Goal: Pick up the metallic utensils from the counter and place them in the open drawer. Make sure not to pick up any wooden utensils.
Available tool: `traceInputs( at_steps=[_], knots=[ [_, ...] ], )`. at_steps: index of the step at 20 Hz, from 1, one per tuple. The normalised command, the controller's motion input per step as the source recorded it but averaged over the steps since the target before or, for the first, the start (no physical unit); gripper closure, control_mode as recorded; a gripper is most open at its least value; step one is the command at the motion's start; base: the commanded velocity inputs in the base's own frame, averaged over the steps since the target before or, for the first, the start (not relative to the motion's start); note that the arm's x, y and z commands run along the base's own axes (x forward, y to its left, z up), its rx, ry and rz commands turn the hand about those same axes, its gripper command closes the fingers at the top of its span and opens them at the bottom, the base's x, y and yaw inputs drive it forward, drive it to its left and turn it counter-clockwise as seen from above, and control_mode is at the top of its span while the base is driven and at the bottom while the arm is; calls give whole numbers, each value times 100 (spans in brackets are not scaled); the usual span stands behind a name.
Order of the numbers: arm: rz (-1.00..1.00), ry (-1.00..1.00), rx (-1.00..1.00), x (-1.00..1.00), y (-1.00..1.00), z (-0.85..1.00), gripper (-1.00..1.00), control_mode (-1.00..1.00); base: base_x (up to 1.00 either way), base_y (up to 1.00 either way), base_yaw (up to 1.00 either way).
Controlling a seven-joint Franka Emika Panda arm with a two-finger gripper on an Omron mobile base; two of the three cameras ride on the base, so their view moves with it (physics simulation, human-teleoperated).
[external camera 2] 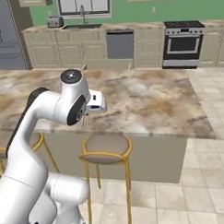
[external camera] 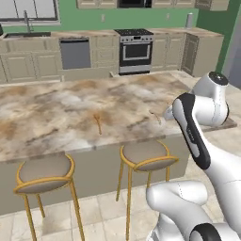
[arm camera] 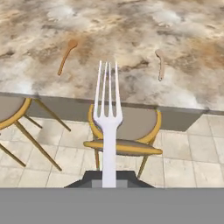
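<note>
A: What does the end effector (arm camera: 109, 183) hold?

B: Its jaws are closed narrow on the handle of a pale silvery fork (arm camera: 107, 111). In the hand view the fork stands straight out from the end effector, with the tines pointing away from it, toward the table (arm camera: 131, 26).

A: Is the fork touching the table?

B: No. It is in the air, in front of the table edge. Beyond the tines I see the thin edge of the marbled top, and under the fork there is a round stool (arm camera: 124, 131) with a yellow frame, on the tiled floor.

A: Which other utensils are there, seen from the end effector?

B: Two lie on the table beyond the fork. Ahead and to the left is an orange-brown wooden spoon (arm camera: 66, 56), with the small head far from the end effector and the handle coming toward it. Ahead and to the right is a paler spoon-like piece (arm camera: 161, 64), near the table edge. They are well apart from each other.

A: And the drawer?

B: I cannot find it from these views.

A: What is farther out?

B: In the left base view the wooden spoon (external camera: 98, 123) lies left of the arm, and behind the table are beige cabinets, a stove (external camera: 135, 51) and a dishwasher (external camera: 75, 53)
</note>
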Motion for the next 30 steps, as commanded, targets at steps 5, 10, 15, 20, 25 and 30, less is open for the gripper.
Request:
traceInputs(
  at_steps=[5, 10, 15, 20, 25, 30],
  knots=[
    [0, 0, 0, 0, 0, 0, 100, 100, 8, -100, -7],
    [0, 0, 0, 0, 0, 0, 100, 100, 10, -100, -3],
    [0, 0, 0, 0, 0, 0, 100, 100, 20, -100, -2],
    [0, 0, 0, 0, 0, 0, 100, 100, 37, -100, 0],
    [0, 0, 0, 0, 0, 0, 100, 100, 78, -100, 0],
    [0, 0, 0, 0, 0, 0, 100, 100, 100, -81, 0]
  ],
)
